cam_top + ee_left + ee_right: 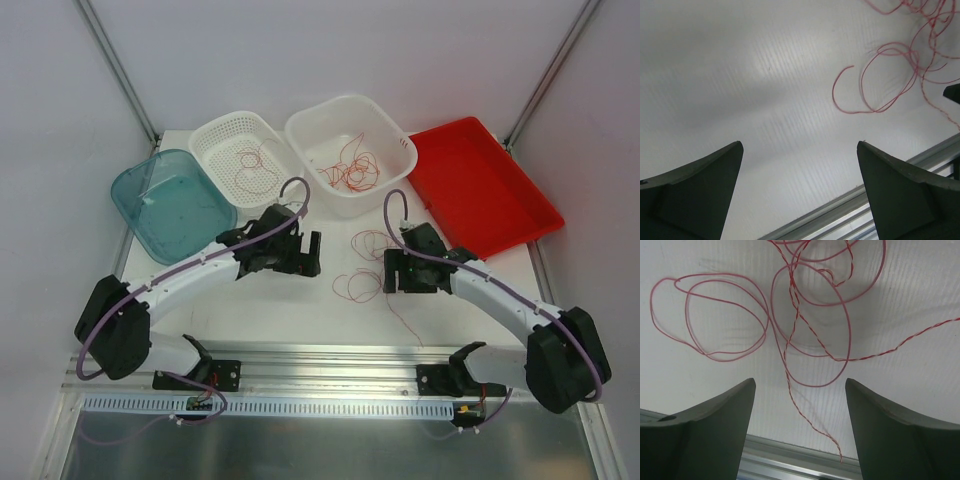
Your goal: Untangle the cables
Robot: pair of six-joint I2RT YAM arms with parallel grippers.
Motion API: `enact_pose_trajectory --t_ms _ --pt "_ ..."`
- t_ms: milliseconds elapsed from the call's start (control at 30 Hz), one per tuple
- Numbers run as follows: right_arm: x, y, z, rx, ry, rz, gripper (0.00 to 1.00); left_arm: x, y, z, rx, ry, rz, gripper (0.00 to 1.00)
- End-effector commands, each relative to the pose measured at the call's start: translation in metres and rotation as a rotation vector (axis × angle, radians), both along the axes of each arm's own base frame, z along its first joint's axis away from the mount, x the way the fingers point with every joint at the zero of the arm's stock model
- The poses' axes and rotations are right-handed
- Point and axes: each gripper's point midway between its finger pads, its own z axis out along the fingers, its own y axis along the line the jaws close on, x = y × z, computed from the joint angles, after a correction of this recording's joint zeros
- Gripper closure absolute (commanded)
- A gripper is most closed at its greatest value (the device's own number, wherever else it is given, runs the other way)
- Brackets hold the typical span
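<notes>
Thin red cables lie in loose loops on the white table (pixel 358 283) between my two grippers. More red cables lie in the white bin (pixel 350 170) and in the perforated basket (pixel 250 168). My left gripper (pixel 305 262) is open and empty, left of the table loops. In the left wrist view it (pixel 800 144) hangs over bare table, with the cables (pixel 890 75) at upper right. My right gripper (pixel 392 272) is open and empty just right of the loops. In the right wrist view it (pixel 800 381) hovers above the cables (pixel 805 330), and a twisted strand (pixel 805 412) trails between the fingers.
A teal lid or tray (pixel 170 205) sits at the back left and a red tray (pixel 480 190) at the back right. The white bin's rim (pixel 400 130) and the basket's rim (pixel 205 135) stand side by side at the back. A metal rail (pixel 320 360) edges the table's front.
</notes>
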Motion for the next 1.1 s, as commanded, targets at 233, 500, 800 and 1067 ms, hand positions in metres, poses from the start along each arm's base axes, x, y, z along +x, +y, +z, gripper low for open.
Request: enact_pose_trajectory --t_ms 233,500,800,1067 --pt "0.025 0.004 -0.025 -0.058 -0.001 -0.058 0.36 -0.034 0.02 -0.024 -0.045 0.077 0.11 0.01" --pt "0.033 0.028 -0.035 -0.097 0.016 0.035 0.68 -0.04 0.03 -0.028 -0.04 0.073 0.14 0.01" --pt "0.014 0.135 -0.033 0.059 0.068 0.26 0.89 -0.041 0.032 -0.025 -0.051 0.057 0.146 0.01" --pt "0.02 0.147 -0.025 0.049 0.04 0.248 0.99 -0.039 0.025 -0.017 -0.068 0.036 0.103 0.02"
